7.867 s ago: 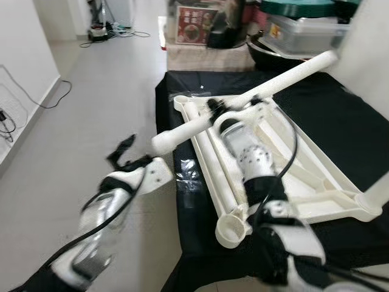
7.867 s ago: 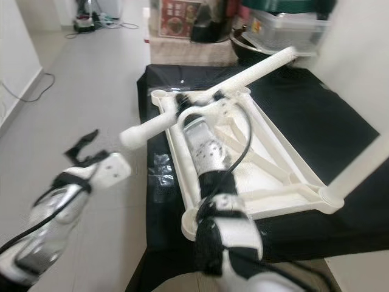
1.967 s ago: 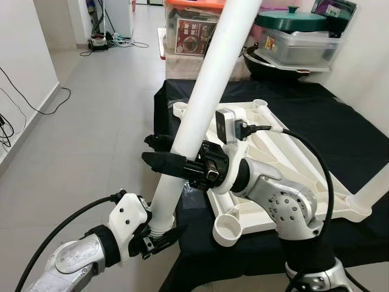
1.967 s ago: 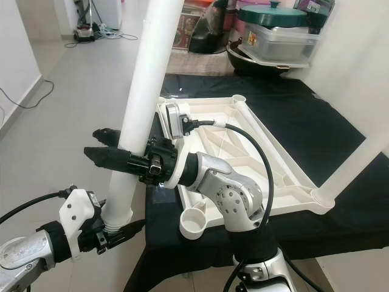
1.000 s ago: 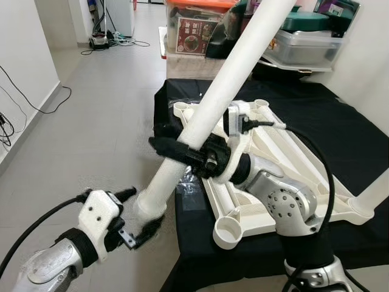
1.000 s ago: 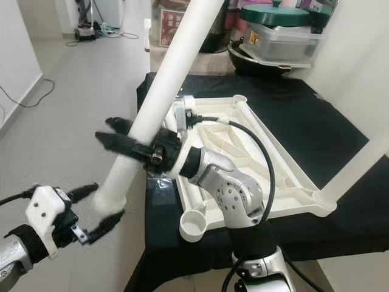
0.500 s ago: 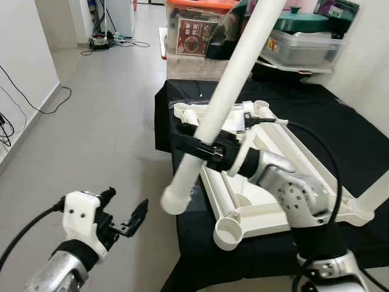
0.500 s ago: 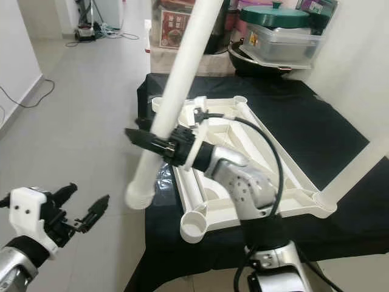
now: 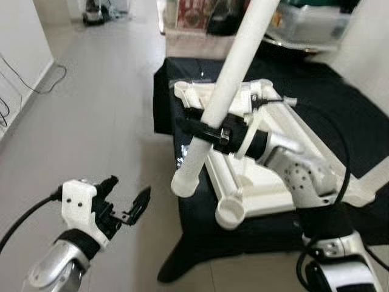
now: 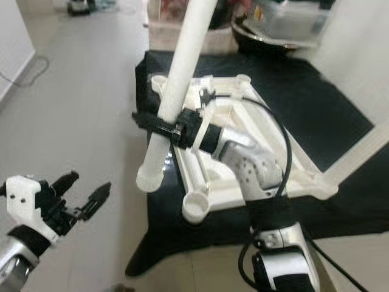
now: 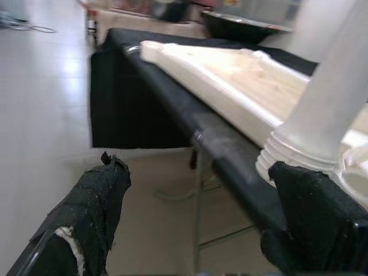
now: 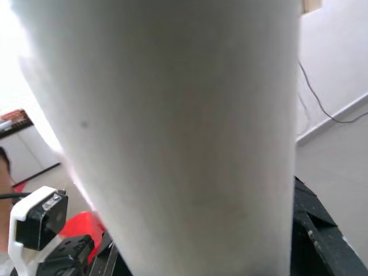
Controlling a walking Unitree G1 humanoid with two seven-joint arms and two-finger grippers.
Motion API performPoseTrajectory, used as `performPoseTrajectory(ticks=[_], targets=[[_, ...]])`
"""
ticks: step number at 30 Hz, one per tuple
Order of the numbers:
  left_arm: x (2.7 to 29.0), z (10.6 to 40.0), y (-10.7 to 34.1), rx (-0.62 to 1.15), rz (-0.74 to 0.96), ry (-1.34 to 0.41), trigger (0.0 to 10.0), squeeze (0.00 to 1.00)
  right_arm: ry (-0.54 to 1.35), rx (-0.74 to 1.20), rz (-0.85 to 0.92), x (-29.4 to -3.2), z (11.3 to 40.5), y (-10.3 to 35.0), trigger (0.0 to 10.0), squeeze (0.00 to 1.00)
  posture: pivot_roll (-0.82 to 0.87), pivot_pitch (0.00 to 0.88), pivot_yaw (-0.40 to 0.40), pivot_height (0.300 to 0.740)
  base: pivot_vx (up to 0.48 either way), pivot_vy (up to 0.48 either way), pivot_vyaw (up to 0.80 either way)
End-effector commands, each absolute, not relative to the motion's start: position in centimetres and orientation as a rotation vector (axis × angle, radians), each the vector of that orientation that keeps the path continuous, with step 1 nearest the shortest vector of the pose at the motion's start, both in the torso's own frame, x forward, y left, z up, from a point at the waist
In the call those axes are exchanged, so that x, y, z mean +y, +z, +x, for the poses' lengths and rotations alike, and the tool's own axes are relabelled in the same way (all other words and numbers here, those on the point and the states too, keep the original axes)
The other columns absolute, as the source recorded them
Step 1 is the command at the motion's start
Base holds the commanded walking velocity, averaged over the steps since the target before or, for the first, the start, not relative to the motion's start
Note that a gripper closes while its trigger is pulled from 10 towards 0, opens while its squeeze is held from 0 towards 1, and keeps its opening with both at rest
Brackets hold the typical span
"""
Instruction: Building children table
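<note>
A long white table leg (image 9: 234, 79) slants upward, with my right gripper (image 9: 196, 126) shut on its lower part. Its threaded lower end (image 9: 185, 182) hangs over the table's front left edge, near an empty corner socket (image 9: 229, 212) of the upturned white tabletop (image 9: 292, 182). That tabletop lies on a black-draped table (image 9: 316, 91). Another leg (image 9: 378, 175) stands in the right corner. My left gripper (image 9: 126, 193) is open and holds nothing, low at the left, apart from the leg. In the left wrist view the leg's end (image 11: 305, 155) is behind its right finger.
Plastic storage boxes and a dark pot (image 9: 304, 24) crowd the far end beyond the table. Grey tiled floor (image 9: 91, 109) spreads out to the left. A white wall with a trailing cable (image 9: 18, 67) borders it.
My left gripper has let go of the leg's lower end and drawn back to the left, open. The right gripper has swung the leg's end toward the table. The camera has tilted down.
</note>
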State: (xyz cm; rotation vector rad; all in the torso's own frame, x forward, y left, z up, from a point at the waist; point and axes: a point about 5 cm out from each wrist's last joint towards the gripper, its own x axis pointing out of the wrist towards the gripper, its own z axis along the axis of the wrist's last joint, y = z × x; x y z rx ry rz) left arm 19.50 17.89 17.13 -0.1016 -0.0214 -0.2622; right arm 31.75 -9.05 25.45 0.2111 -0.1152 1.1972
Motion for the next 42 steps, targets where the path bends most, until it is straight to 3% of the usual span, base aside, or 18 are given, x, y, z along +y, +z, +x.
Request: performPoseTrajectory(ticks=[1,6,12,27,37,42], targets=[[18.5,19.8,16.6,-0.006,-0.086,-0.200,10.0,0.00,1.160,-0.131,0.221,-9.3,31.7,25.3,10.0,0.00,0.09,0.000,-0.096,0.740,0.000,0.000,0.00],[18.7,20.3,16.5,-0.006,-0.073,-0.151,10.0,0.00,1.094,-0.124,0.255,-9.2,32.0,24.7,10.0,0.00,0.09,0.000,-0.095,0.740,0.000,0.000,0.00],[18.4,20.7,16.2,0.005,-0.090,-0.123,10.0,0.00,1.019,-0.118,0.275,-9.1,32.2,24.1,10.0,0.00,0.08,0.000,-0.092,0.740,0.000,-0.480,0.00],[19.6,21.3,15.9,-0.003,-0.128,-0.004,10.0,0.00,0.873,-0.127,0.251,-8.8,33.1,23.7,10.0,0.00,0.08,0.000,-0.095,0.740,0.000,0.000,-0.24],[19.6,21.5,15.7,0.017,-0.138,-0.009,10.0,0.00,0.837,-0.124,0.265,-8.5,33.1,23.4,10.0,0.00,0.08,0.000,-0.087,0.740,0.000,0.480,0.00],[20.0,21.5,15.9,-0.001,-0.126,0.012,10.0,0.00,0.824,-0.121,0.266,-8.5,33.2,23.5,10.0,0.00,0.08,0.000,-0.085,0.740,0.000,0.000,-0.80]])
